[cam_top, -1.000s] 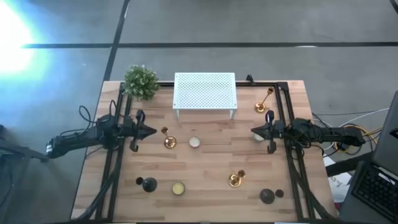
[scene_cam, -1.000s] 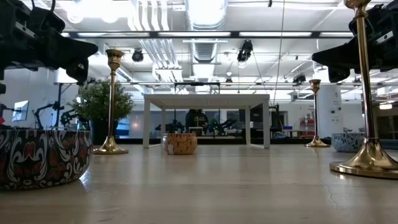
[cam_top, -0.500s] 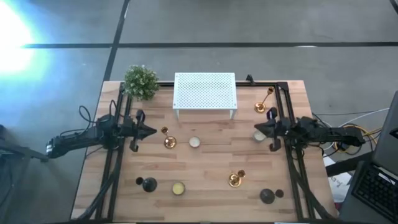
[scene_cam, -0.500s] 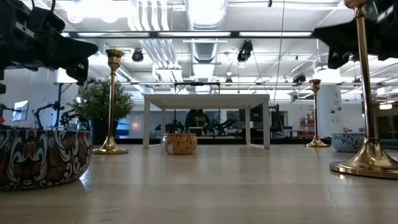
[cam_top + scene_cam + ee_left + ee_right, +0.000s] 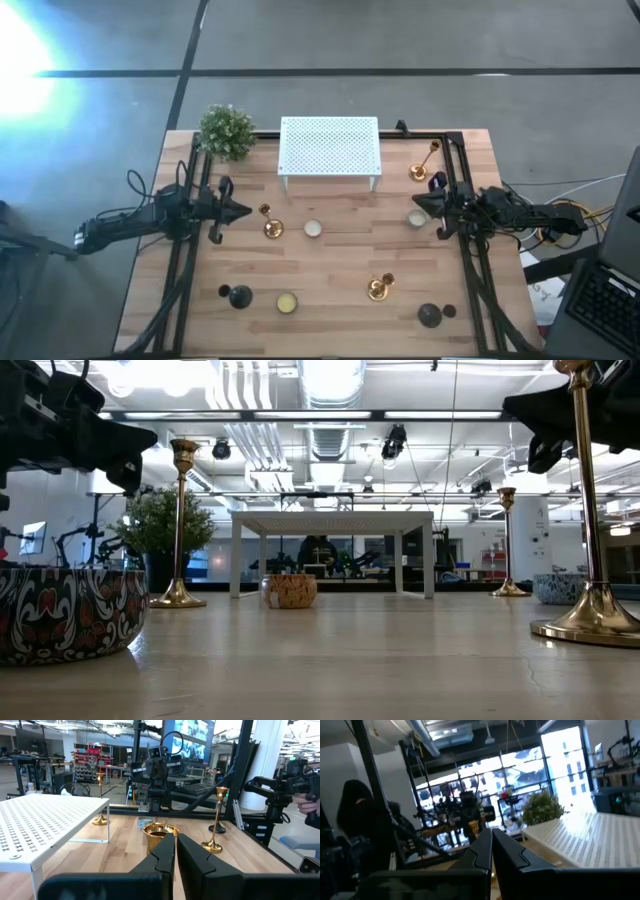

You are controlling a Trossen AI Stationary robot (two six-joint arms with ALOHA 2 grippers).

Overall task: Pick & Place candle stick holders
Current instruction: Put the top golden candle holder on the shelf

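Note:
Three gold candlesticks stand upright on their round bases: one left of centre [image 5: 270, 224], one at the far right [image 5: 425, 162], one at the near right [image 5: 380, 287]. Two black dome-based holders stand near the front edge, left [image 5: 238, 296] and right [image 5: 432, 315]. My left gripper [image 5: 240, 211] is shut and empty, level above the table, just left of the centre-left candlestick, whose cup top [image 5: 160, 831] shows right ahead of its fingers [image 5: 175, 847]. My right gripper [image 5: 413, 204] is shut and empty, raised above the table's right side and tipped upward [image 5: 491, 840].
A white perforated rack [image 5: 330, 150] stands at the far middle and a potted plant [image 5: 226, 132] at the far left. Low candle tins sit at centre [image 5: 313, 229], near left [image 5: 287, 302] and under my right gripper [image 5: 417, 218]. A person [image 5: 355, 805] is beyond the table.
My right gripper has risen and drawn back a little toward the table's right edge, staying shut and empty.

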